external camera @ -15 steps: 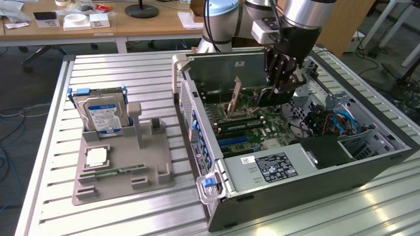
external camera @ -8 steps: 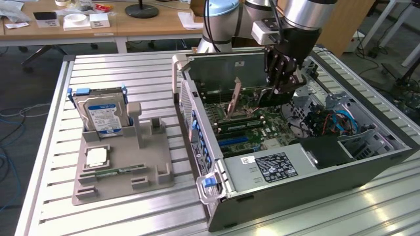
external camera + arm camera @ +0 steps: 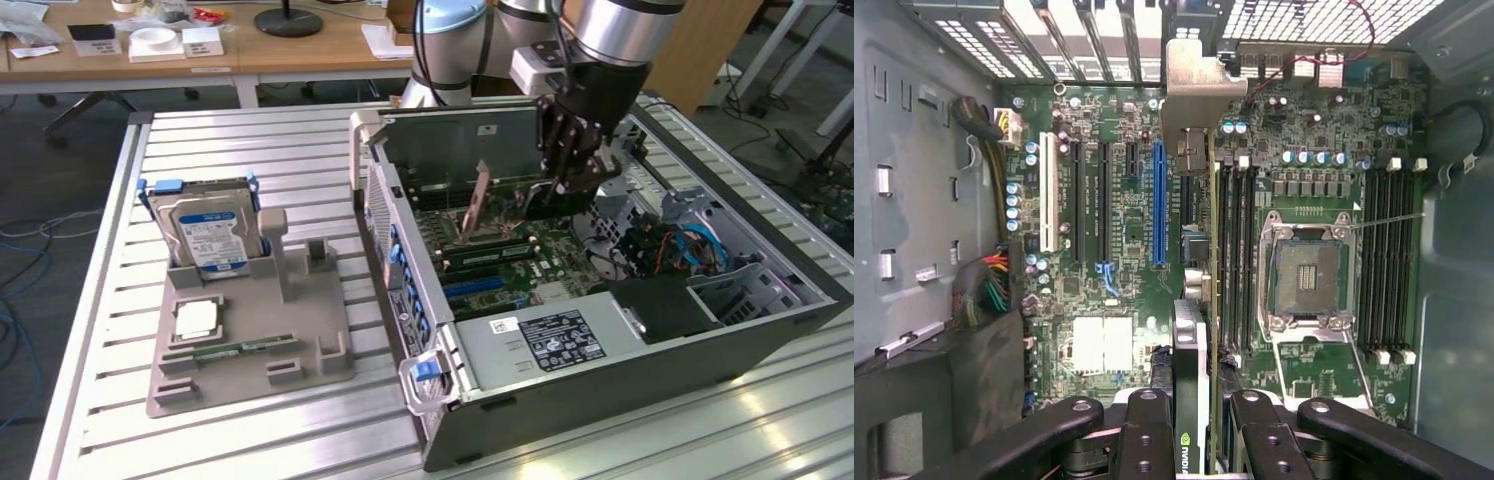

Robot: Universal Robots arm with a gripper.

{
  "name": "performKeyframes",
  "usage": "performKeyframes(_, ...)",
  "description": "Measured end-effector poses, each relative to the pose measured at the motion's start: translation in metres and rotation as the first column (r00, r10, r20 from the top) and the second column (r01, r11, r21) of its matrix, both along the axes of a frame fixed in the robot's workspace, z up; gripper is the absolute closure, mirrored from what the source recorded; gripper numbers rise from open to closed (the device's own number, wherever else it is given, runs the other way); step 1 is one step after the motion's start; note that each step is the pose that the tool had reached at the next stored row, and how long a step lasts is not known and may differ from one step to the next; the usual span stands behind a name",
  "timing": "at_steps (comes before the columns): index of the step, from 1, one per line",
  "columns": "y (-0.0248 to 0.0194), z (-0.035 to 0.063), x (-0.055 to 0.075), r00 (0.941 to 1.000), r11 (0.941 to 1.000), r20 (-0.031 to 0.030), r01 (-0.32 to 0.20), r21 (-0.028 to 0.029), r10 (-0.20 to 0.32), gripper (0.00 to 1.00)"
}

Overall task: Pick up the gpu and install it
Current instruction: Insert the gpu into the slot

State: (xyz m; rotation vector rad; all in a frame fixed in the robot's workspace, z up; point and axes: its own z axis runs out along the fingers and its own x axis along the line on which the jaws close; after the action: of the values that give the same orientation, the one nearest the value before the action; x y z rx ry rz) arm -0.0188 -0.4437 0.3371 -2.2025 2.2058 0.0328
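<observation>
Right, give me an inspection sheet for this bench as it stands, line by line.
Surface: slotted metal table, carrying an open computer case and a grey holder.
Job's things: gpu held edge-on inside the case, above the motherboard, near the blue slot; whether it is seated, cannot tell.
Clutter: hard drive upright in the holder; memory stick standing on its long edge in it.
Grippers: gripper closed on the gpu.
Cables: blue cables inside the case; coloured wire bundle beside the motherboard.
Surroundings: wooden desks behind the table; floor cables.
</observation>
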Motion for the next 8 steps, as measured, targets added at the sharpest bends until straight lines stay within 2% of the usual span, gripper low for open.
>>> performKeyframes(8,0.0000,-0.0053,-0.0010,1.0000,1.0000,0.0042,0.000,0.0051,0.000,0.73)
